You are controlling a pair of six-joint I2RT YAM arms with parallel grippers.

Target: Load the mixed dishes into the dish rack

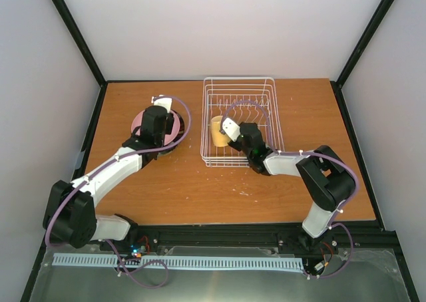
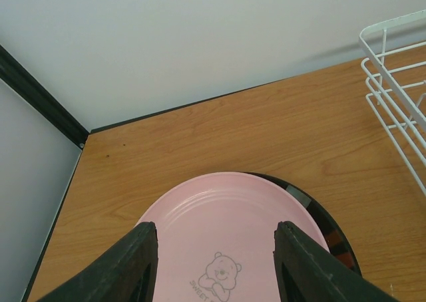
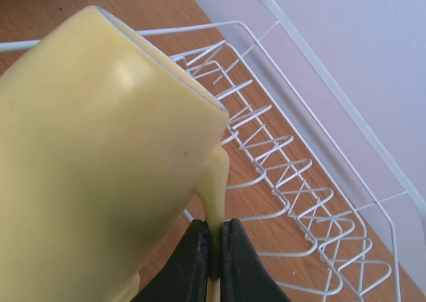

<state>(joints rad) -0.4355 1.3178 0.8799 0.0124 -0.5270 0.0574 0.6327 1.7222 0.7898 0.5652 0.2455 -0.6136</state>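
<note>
Pale yellow mug (image 3: 100, 149) is pinched by its handle between the closed-up fingers of the right gripper (image 3: 214, 232) and is held tilted over the left part of the dish rack (image 1: 237, 79). The pink plate (image 2: 213, 209) is seen just under the left gripper (image 2: 216, 239), whose jaws are about half open. It is stacked on the dark-rimmed plate (image 2: 333, 239), left of the rack.

The left arm (image 1: 110, 169) and right arm (image 1: 286, 163) are wearing white shells between black joints. Purple cables (image 1: 189, 119) are looping along both. The left fingers (image 2: 126, 269) and right fingers (image 3: 193, 259) are showing as matte black wedges.
</note>
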